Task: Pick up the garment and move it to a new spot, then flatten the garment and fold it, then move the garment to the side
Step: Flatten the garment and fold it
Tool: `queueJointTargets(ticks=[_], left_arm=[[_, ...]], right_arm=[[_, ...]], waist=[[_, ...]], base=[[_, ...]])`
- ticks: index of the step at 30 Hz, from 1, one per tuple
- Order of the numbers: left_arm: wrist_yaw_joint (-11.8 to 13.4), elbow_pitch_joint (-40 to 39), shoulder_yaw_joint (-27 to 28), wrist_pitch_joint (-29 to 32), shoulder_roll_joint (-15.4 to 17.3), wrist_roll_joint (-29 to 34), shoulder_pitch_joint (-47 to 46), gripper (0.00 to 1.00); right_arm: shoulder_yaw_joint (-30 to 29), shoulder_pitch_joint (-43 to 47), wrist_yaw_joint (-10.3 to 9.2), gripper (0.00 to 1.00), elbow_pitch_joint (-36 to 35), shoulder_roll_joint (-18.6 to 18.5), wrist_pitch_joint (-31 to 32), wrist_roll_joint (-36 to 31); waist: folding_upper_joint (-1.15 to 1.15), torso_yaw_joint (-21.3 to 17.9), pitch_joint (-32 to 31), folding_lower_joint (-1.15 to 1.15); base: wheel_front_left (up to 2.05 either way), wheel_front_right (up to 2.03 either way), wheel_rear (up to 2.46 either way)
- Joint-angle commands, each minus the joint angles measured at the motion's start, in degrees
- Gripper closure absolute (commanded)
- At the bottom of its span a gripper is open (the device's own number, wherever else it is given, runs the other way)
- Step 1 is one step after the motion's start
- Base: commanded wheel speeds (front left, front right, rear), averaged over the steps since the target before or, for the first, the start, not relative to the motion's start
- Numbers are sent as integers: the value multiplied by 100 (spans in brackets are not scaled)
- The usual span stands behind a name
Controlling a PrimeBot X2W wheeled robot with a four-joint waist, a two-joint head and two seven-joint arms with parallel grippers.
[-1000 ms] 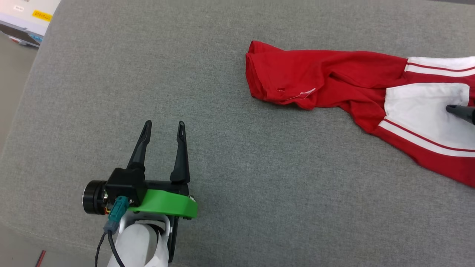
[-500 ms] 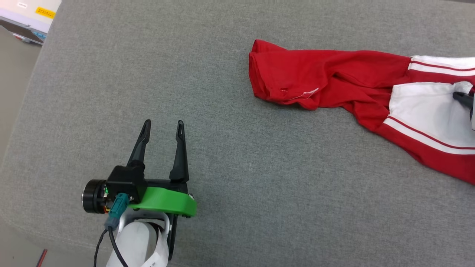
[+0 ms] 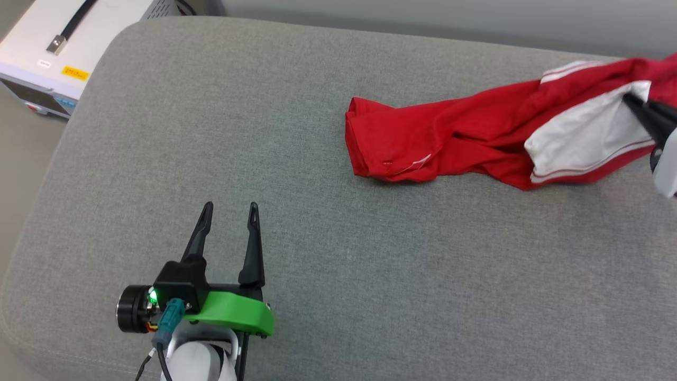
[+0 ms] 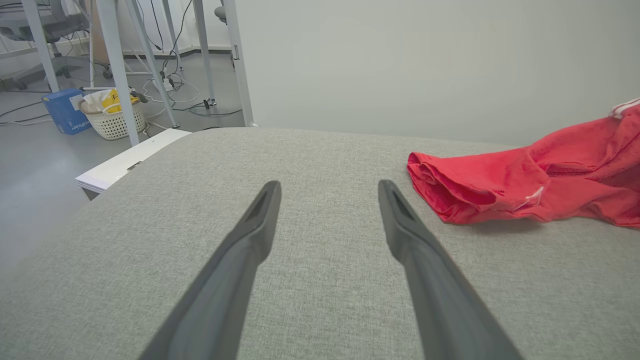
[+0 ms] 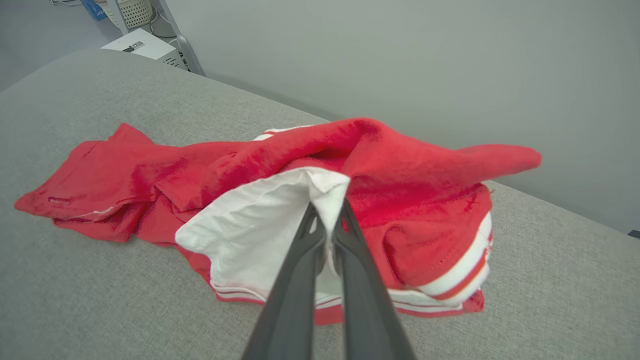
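Garment (image 5: 410, 200) pinched at white sleeve (image 5: 250, 225) by right tool (image 5: 327, 212), ready to carry elsewhere; left tool (image 3: 230, 206) gapes empty, waiting.

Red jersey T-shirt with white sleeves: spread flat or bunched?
Bunched: the T-shirt lies in crumpled folds, white sleeve pinched by right tool.

The jersey T-shirt (image 5: 410, 200) is soft matt knit cloth, the cushion (image 3: 370, 291) under it coarse-woven matt grey fabric, and the left gripper (image 3: 230, 207) looks like smooth black plastic.
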Motion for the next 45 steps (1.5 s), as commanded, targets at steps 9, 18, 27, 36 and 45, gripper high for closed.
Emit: queueJointTargets(ticks=[9,18,27,36,45], left_arm=[[4,-1,94,-34,-23,57,448,0],[-9,8,121,-34,-23,82,585,0],[-36,26,158,-34,-23,103,601,0],[-29,45,199,-34,-23,114,704,0],[-37,-3,198,-34,-23,129,688,0]], right_arm=[[75,1877,-9,100,-911,-240,-542,-195],[-390,3609,-9,100,-1216,7,-727,-167],[-1060,4394,-9,55,-1041,366,-778,-473],[-2392,4699,-9,0,-1885,445,-905,-1254],[-3891,4998,-9,0,-3079,686,-97,-2245]], waist=[[0,-209,-608,0],[0,-322,-763,0],[0,-382,-750,0],[0,-476,-903,0],[0,-492,-896,0]], base=[[0,0,0],[0,0,0],[0,0,0],[0,0,0],[0,0,0]])
